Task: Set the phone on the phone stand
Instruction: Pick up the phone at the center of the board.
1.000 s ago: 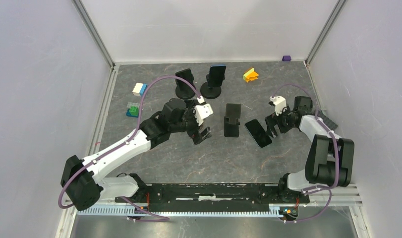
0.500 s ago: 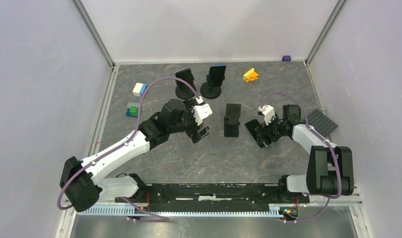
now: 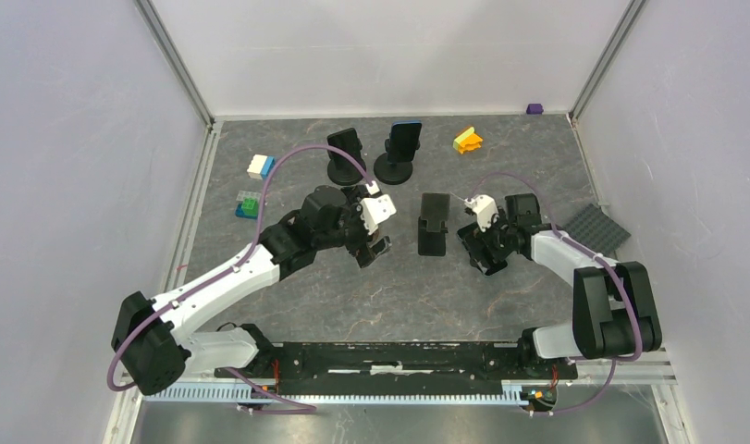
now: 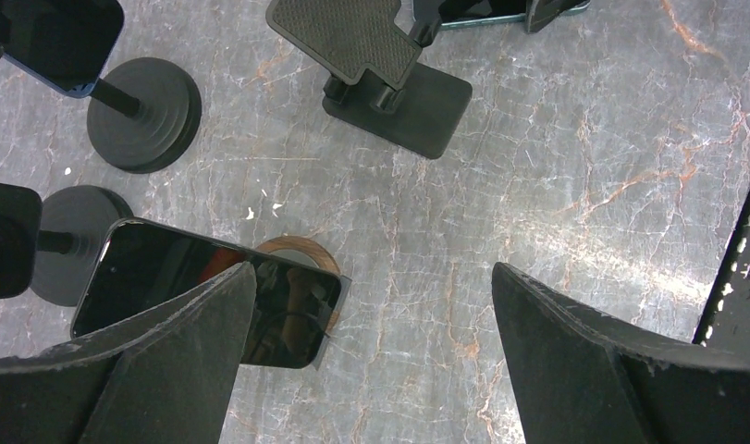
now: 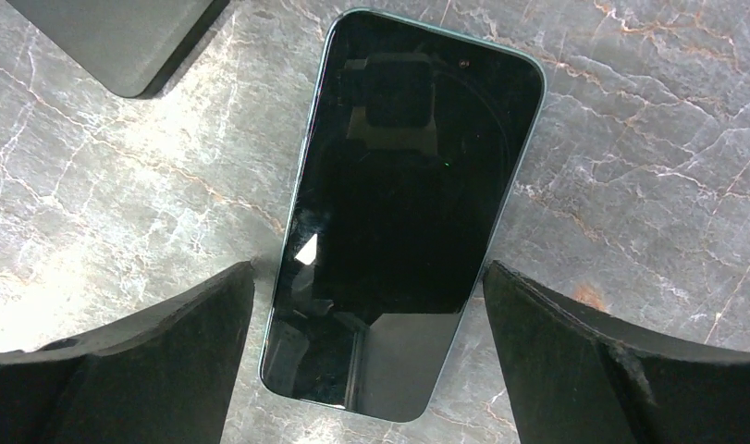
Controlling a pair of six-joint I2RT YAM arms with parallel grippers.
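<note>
A black phone (image 5: pixel 403 203) with a teal edge lies flat, screen up, on the grey marble table. My right gripper (image 5: pixel 369 277) hangs open just over its near end, one finger on each side and neither touching it; from above this gripper (image 3: pixel 485 252) covers the phone. The empty black phone stand (image 3: pixel 433 225) is just left of it, its ribbed rest (image 4: pixel 348 37) tilted up. My left gripper (image 3: pixel 375 242) stays open left of the stand, with bare table between its fingers (image 4: pixel 373 268). A second dark phone (image 4: pixel 204 291) lies under its left finger, one end resting on a brown ring (image 4: pixel 301 252).
Two round-based stands (image 3: pixel 345 155) (image 3: pixel 399 153) at the back each carry a phone. Toy bricks lie at the left (image 3: pixel 260 166) (image 3: pixel 249 205), a yellow-orange one (image 3: pixel 467 141) at the back and a purple one (image 3: pixel 534 108) in the far corner. A dark studded plate (image 3: pixel 596 228) lies at the right.
My right gripper has moved left from beside the studded plate to over the phone and opened fully. The left arm has barely shifted.
</note>
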